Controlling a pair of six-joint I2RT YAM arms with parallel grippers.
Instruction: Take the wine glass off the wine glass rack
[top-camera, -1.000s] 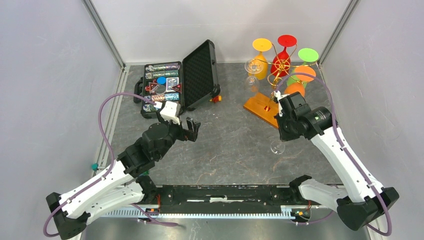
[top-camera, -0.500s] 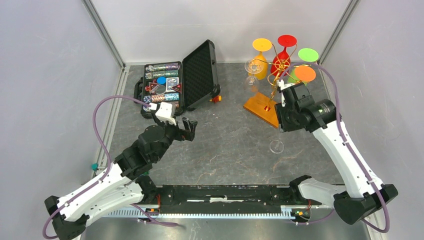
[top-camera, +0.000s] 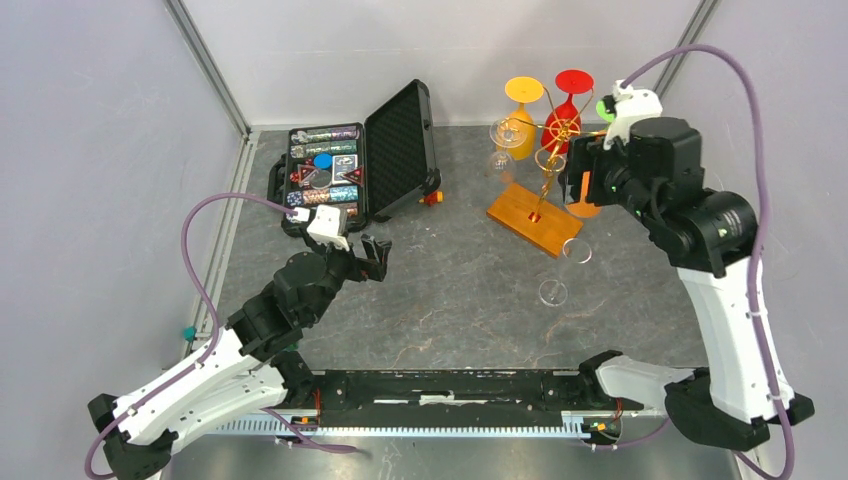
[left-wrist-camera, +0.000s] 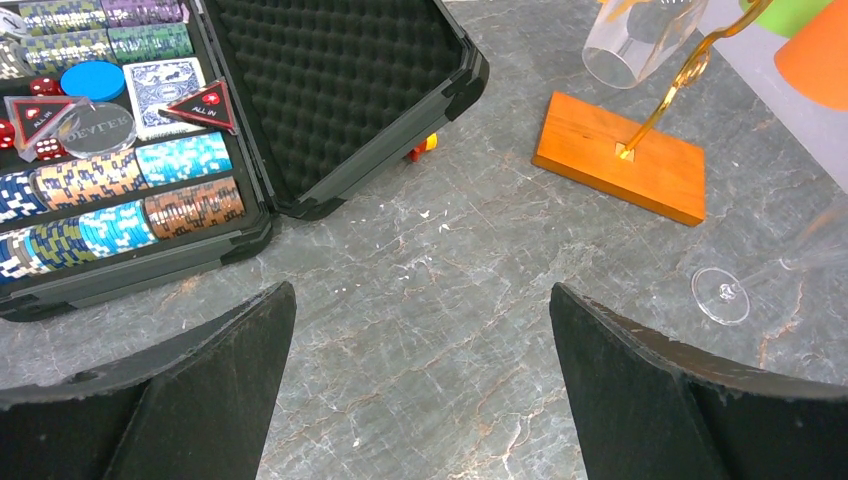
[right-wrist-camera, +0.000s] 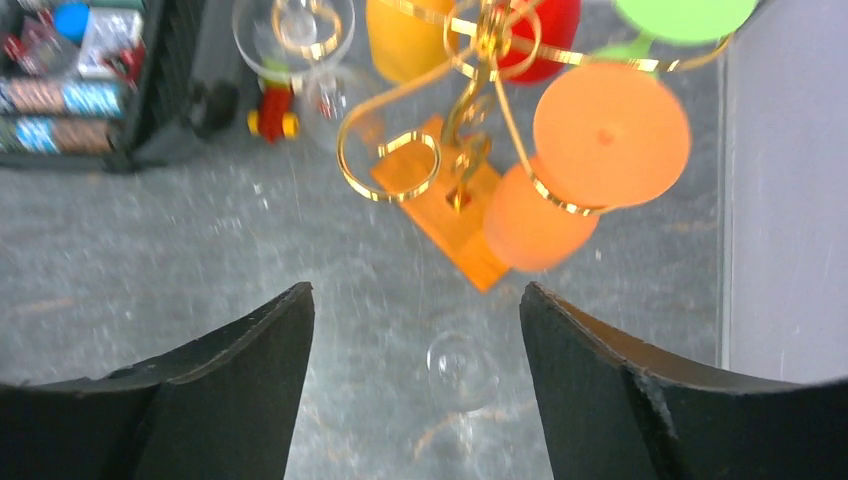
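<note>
A clear wine glass (top-camera: 575, 250) stands upright on the table in front of the wine glass rack (top-camera: 548, 160), free of any grip. In the right wrist view the same clear glass (right-wrist-camera: 462, 370) lies below, between the spread fingers and touching neither. My right gripper (top-camera: 578, 185) (right-wrist-camera: 415, 290) is open and held high beside the rack's gold wire arms (right-wrist-camera: 470, 100). Yellow (top-camera: 523, 90), red (top-camera: 573, 82) and orange (right-wrist-camera: 610, 135) glasses and another clear glass (top-camera: 505, 135) hang upside down on the rack. My left gripper (top-camera: 378, 255) (left-wrist-camera: 420, 290) is open over bare table.
An open black case (top-camera: 400, 150) with poker chips and cards (left-wrist-camera: 100, 150) lies at the back left. The rack's orange-brown wooden base (top-camera: 535, 218) (left-wrist-camera: 620, 155) sits at the back right. A small red and yellow item (top-camera: 432, 198) lies by the case. Walls close in on both sides.
My right gripper opened and let go of the clear glass, which stays standing on the table. The right arm then rose and moved back toward the rack. The left arm shifted slightly.
</note>
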